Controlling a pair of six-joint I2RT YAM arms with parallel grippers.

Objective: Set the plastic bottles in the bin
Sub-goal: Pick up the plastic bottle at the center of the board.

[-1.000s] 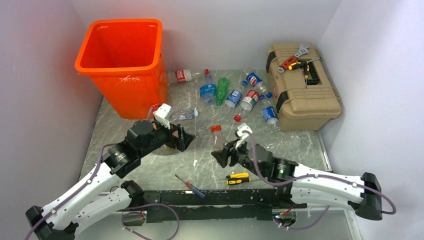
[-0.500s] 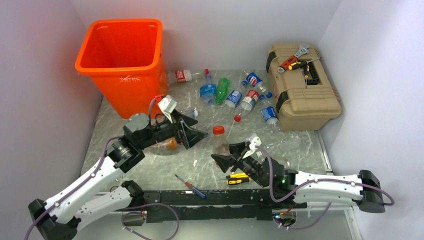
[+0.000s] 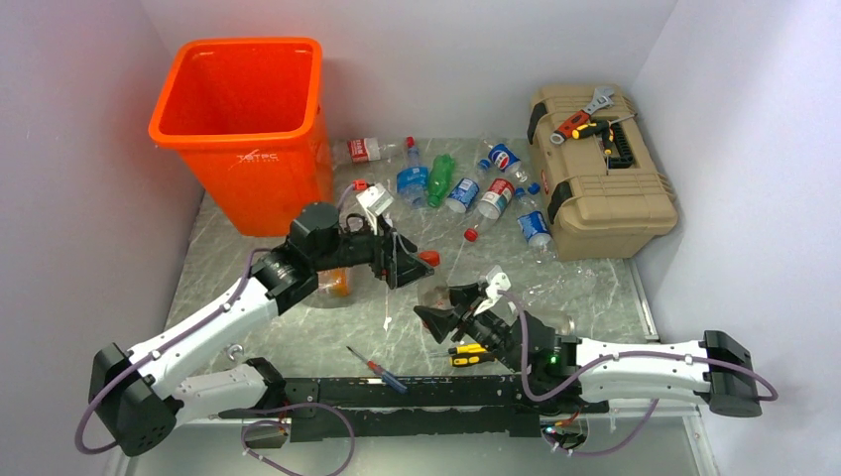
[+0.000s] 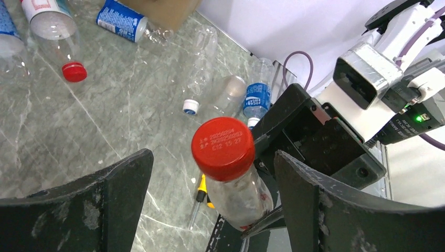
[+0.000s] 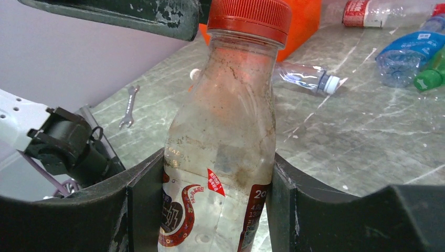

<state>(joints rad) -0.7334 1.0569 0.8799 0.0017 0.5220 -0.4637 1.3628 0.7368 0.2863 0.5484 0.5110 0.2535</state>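
One bottle [image 5: 220, 131] (red cap [image 4: 223, 148] up) sits squeezed in the right gripper [image 5: 215, 181]; the left gripper [image 4: 210, 160] spreads wide around its cap.

Bright, even, diffuse light with faint shadows; wrist views mildly wide-angle.

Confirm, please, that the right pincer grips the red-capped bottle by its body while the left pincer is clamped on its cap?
Not quite: the left wrist view shows the left pincer open, its fingers clear of the cap on either side. The right pincer does grip the red-capped bottle by its body.
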